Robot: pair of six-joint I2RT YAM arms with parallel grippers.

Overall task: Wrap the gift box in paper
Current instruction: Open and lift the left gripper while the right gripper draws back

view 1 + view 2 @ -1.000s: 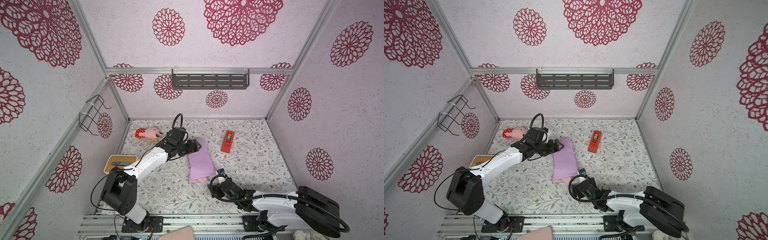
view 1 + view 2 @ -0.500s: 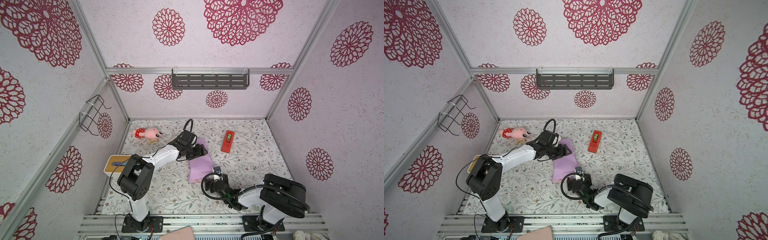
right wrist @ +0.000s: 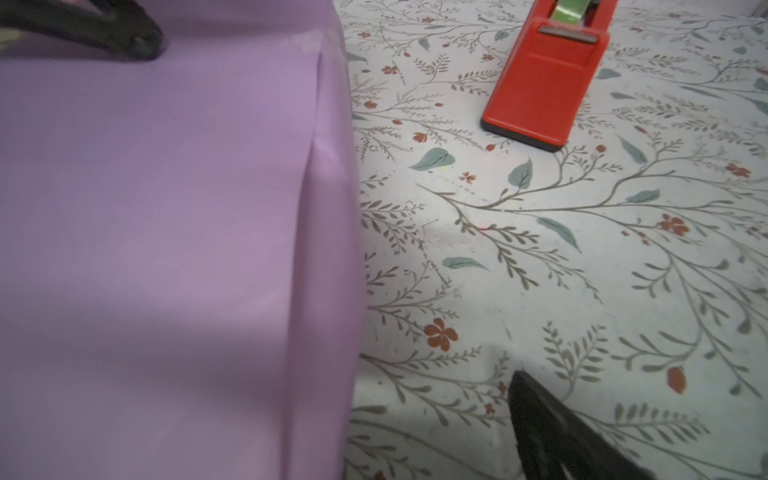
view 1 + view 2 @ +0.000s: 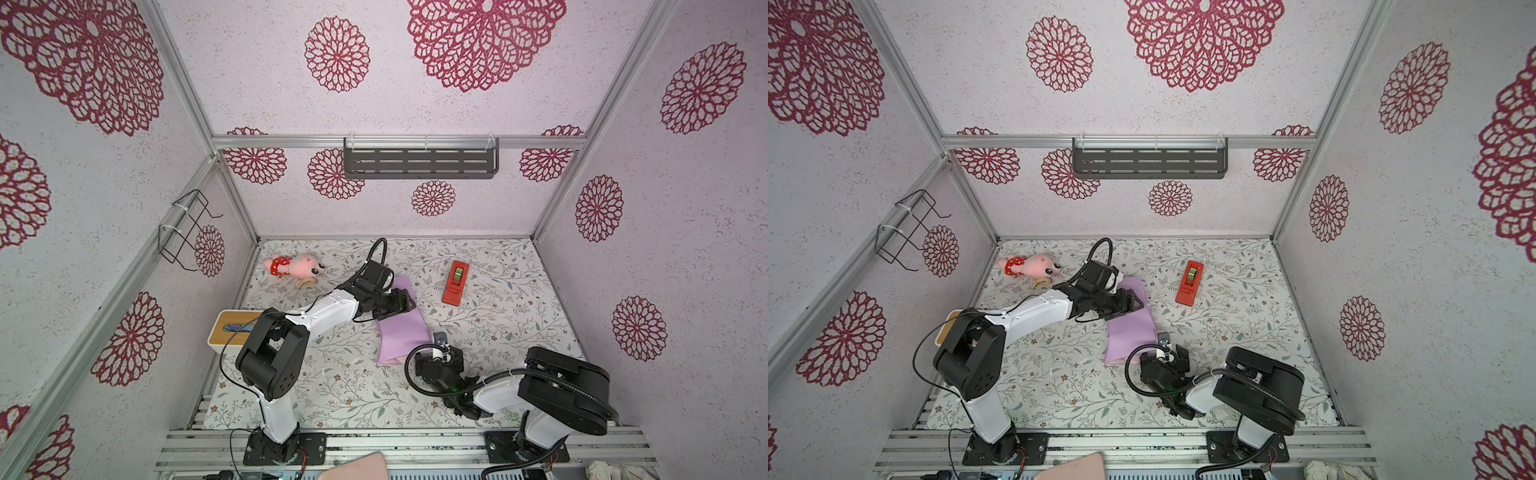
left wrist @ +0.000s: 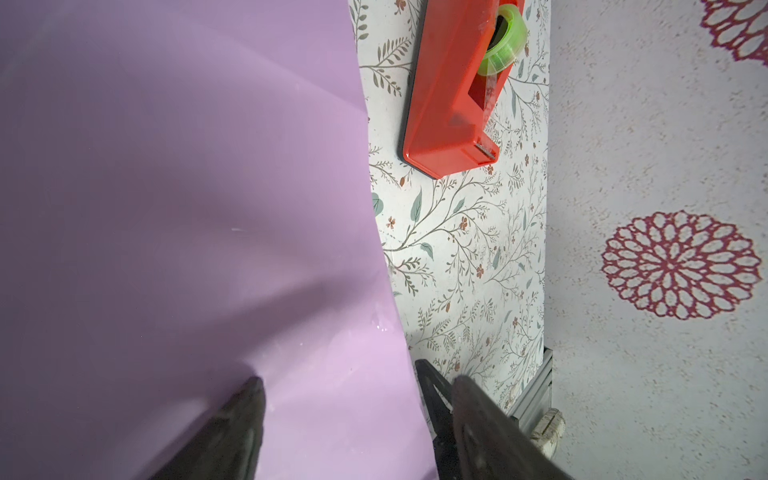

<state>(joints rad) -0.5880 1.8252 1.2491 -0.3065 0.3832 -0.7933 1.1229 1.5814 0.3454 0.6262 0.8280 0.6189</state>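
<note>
The lilac paper (image 4: 401, 332) (image 4: 1128, 332) lies folded into a long parcel on the floral mat; the gift box is hidden. My left gripper (image 4: 409, 301) (image 4: 1138, 301) hovers open over the parcel's far half. In the left wrist view the left gripper (image 5: 357, 390) straddles the paper (image 5: 187, 208) at its edge, one finger over the sheet and one off it. My right gripper (image 4: 445, 352) (image 4: 1169, 351) stands open just right of the parcel's near corner. The right wrist view shows only one of its fingers (image 3: 536, 411), beside the paper (image 3: 166, 249) with its folded flap.
A red tape dispenser (image 4: 455, 282) (image 4: 1190, 282) (image 5: 449, 91) (image 3: 540, 83) lies right of the parcel. A pink plush toy (image 4: 293, 266) sits at the back left. A white tissue box with a wooden top (image 4: 232, 328) stands by the left wall.
My left gripper has slid right and nearer, onto the parcel's far half, its jaws narrowing a little. My right arm has swung round, bringing its gripper closer to the parcel's near corner.
</note>
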